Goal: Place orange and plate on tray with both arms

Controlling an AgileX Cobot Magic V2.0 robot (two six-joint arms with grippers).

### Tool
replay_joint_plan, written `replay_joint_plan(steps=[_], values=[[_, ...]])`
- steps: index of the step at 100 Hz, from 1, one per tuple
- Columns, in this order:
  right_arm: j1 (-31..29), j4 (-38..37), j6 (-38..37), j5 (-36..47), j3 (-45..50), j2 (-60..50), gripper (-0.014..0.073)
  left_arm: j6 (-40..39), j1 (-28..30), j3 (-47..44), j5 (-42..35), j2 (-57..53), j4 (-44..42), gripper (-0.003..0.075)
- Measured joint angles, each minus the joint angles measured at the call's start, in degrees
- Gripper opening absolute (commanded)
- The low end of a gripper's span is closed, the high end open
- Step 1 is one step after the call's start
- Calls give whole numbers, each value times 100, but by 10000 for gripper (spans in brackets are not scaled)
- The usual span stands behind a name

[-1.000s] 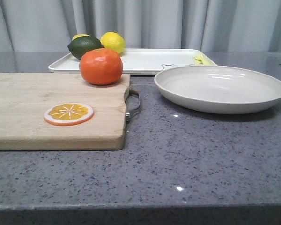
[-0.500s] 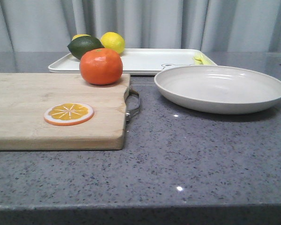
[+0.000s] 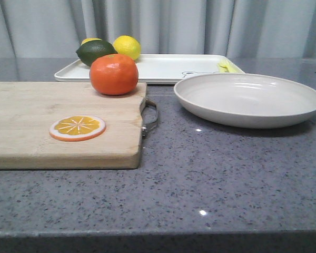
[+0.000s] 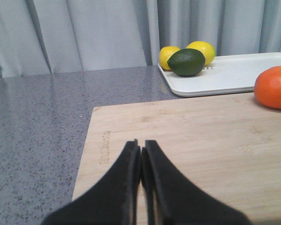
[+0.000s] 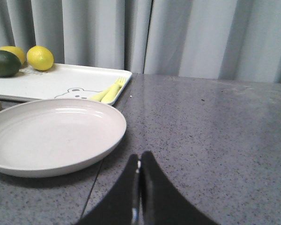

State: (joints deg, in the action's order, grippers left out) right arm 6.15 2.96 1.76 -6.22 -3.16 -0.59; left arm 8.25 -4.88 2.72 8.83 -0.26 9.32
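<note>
The orange sits at the far right corner of the wooden cutting board; it also shows in the left wrist view. The off-white plate rests on the counter to the right, also in the right wrist view. The white tray lies behind both, and shows in both wrist views. My left gripper is shut and empty over the board, well short of the orange. My right gripper is shut and empty over the counter beside the plate's rim. Neither gripper shows in the front view.
An orange slice disc lies on the board. A dark green lime and two lemons sit on the tray's far left end. A yellow fork lies on the tray's right end. Grey curtains hang behind the counter.
</note>
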Motion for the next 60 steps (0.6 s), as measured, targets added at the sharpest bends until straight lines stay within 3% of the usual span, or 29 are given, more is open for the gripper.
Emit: replay_joint_plan(steps=[16,31,60], values=[[0,144,0,-1123,-901,12,-101,0,0,708,450,47,459,-20],[0,167,0,-2190,-1799,384,-101,0,0,1707,1410,612,634,-20],[0,167,0,-2951,-3091,1415,-101,209,-633,3250,2643,1848,553,-20]])
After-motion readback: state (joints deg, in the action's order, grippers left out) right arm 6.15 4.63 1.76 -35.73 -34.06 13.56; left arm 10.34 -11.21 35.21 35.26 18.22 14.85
